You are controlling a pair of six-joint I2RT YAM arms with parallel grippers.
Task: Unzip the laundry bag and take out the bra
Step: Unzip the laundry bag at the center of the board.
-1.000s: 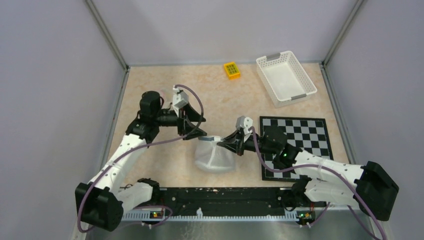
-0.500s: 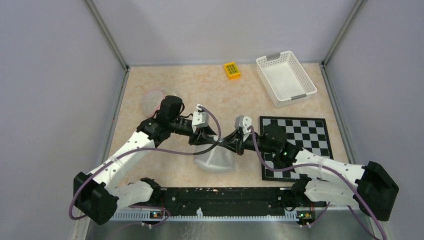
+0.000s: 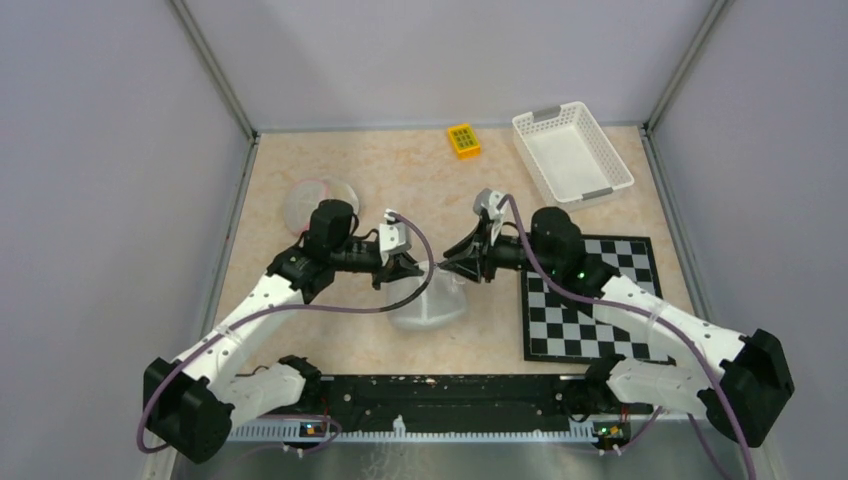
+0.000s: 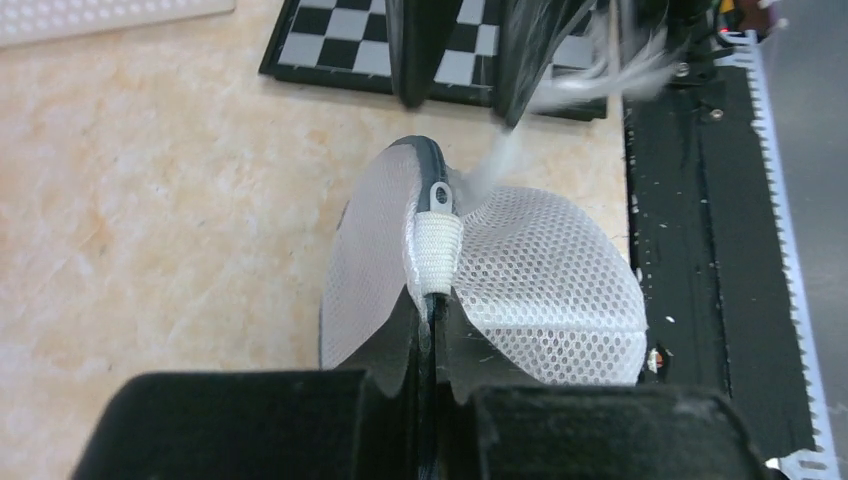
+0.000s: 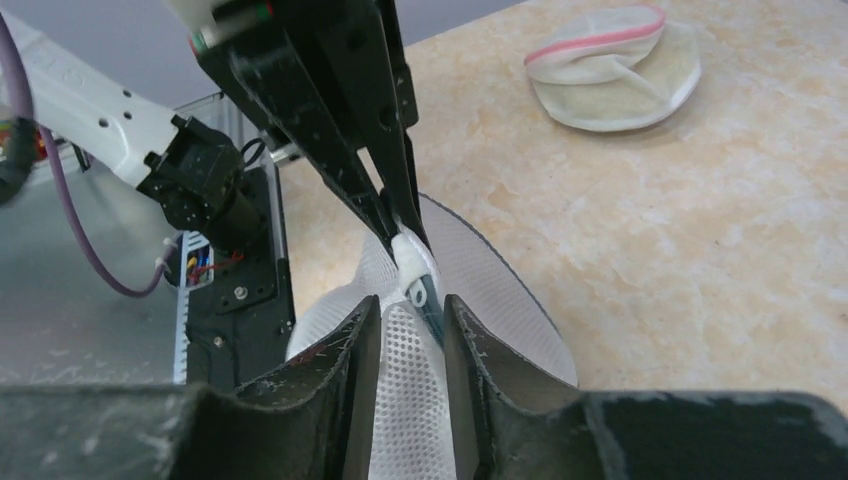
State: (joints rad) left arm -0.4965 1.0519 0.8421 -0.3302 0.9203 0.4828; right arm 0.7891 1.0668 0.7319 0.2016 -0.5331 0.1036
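**A:** Left end effector [image 4: 430, 300], state?

**B:** Fingers together, clamped on the white ribbed fabric tab [image 4: 437, 250] at the rim of the white mesh laundry bag [image 4: 560, 290]. The small grey zipper pull [image 4: 437, 193] sits just beyond the fingertips.

**A:** Right end effector [image 5: 408, 310]?

**B:** Fingers apart, straddling the same rim from the opposite side. Mesh and zipper track stand in the gap. The tips of the two end effectors nearly meet.

**A:** Bag position?

**B:** Held up above the beige marbled counter [image 3: 420, 170], directly below both end effectors, rim raised.

**A:** Other bag?

**B:** A round cream mesh bag with pink trim [image 5: 610, 65] lies flat on the counter, outside the white one. It is well ahead of the right end effector and behind the left one.
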